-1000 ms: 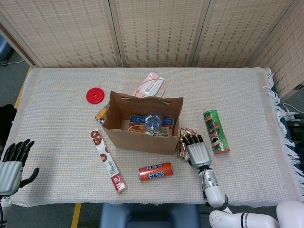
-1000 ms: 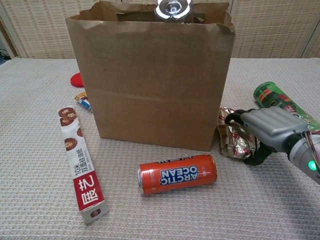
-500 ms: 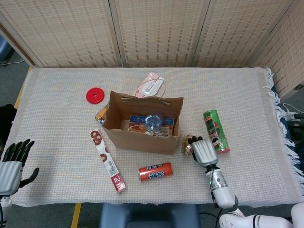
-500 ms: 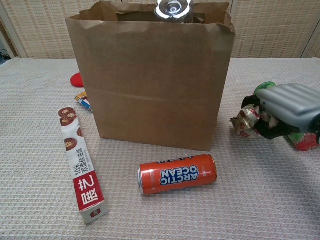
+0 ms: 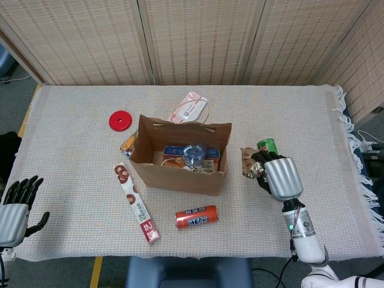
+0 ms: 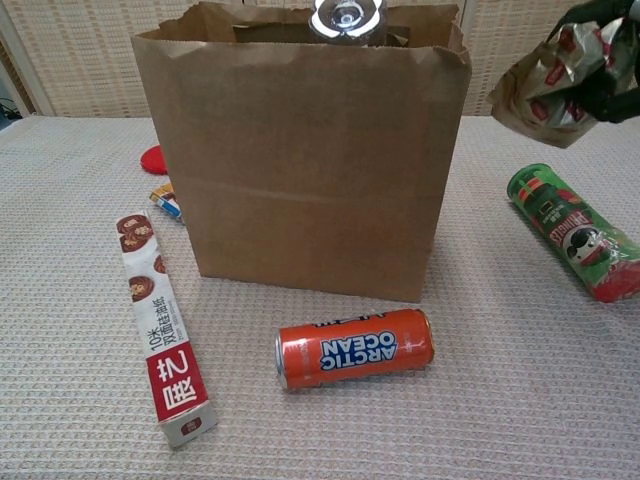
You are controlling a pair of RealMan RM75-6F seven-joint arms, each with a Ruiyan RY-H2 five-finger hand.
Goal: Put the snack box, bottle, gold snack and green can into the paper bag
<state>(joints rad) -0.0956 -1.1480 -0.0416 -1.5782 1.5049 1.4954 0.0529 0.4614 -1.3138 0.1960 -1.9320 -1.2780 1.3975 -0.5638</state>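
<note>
The right hand point(image 5: 282, 177) grips the crumpled gold snack point(image 6: 552, 87) in the air, just right of the paper bag point(image 6: 305, 160). The green can point(image 6: 571, 230) lies on the table below it. The left hand point(image 5: 14, 207) hangs with fingers apart, holding nothing, at the table's near-left edge.

An orange can point(image 6: 354, 347), a long red-and-white box point(image 6: 162, 326), a red disc point(image 5: 120, 121) and what may be a pink-and-white pouch point(image 5: 189, 108) are seen lying on the cloth-covered table point(image 5: 72, 150).
</note>
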